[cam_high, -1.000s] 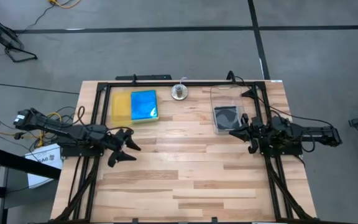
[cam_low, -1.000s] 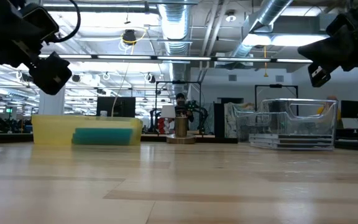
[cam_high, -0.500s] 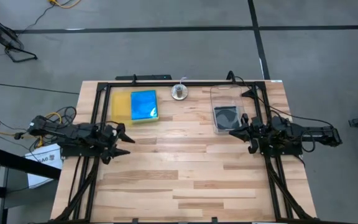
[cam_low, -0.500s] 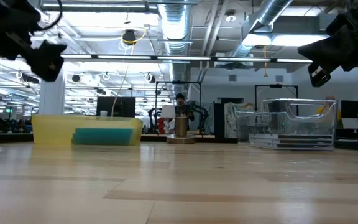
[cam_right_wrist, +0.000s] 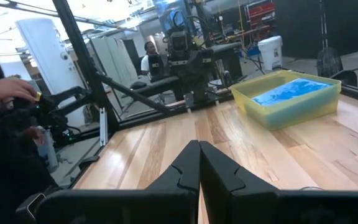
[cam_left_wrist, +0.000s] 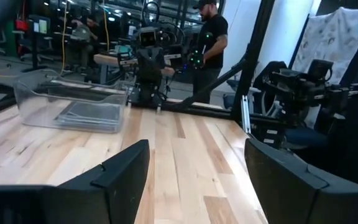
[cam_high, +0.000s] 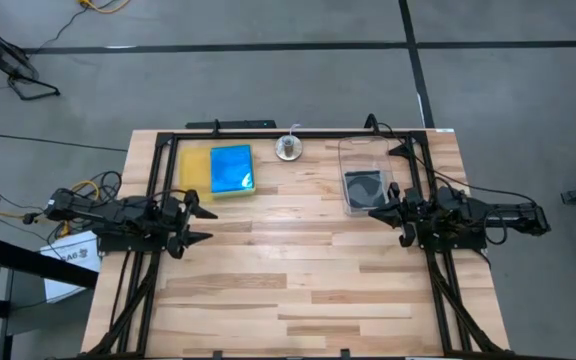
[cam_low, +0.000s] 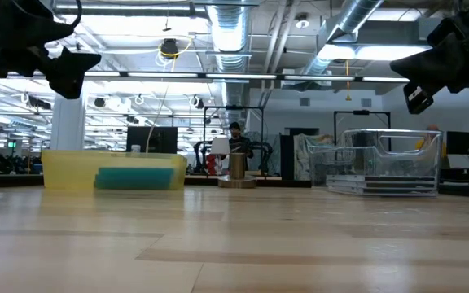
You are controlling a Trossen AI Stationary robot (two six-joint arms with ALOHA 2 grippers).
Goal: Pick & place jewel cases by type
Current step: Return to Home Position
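A translucent blue jewel case [cam_high: 231, 168] lies flat in the yellow tray [cam_high: 194, 172] at the table's far left; the right wrist view shows it too [cam_right_wrist: 289, 89]. A clear jewel case with a black inside [cam_high: 364, 187] lies on the floor of the clear tub [cam_high: 372, 152] at the far right, also seen in the left wrist view [cam_left_wrist: 89, 114]. My left gripper [cam_high: 202, 224] hovers open at the table's left edge, pointing level toward the right. My right gripper [cam_high: 373, 212] hovers shut at the right edge, just near of the tub, pointing left.
A small round metal object [cam_high: 288, 149] stands at the middle of the far edge. A black frame [cam_high: 268, 134] runs along the table's far, left and right sides. Bare wood spreads between the arms and toward the near edge. People stand beyond the table [cam_left_wrist: 211, 38].
My left gripper has moved toward the table's far edge, risen a little and rolled about its own axis, its fingers staying open and empty. The jewel cases, the tray and the tub have not moved.
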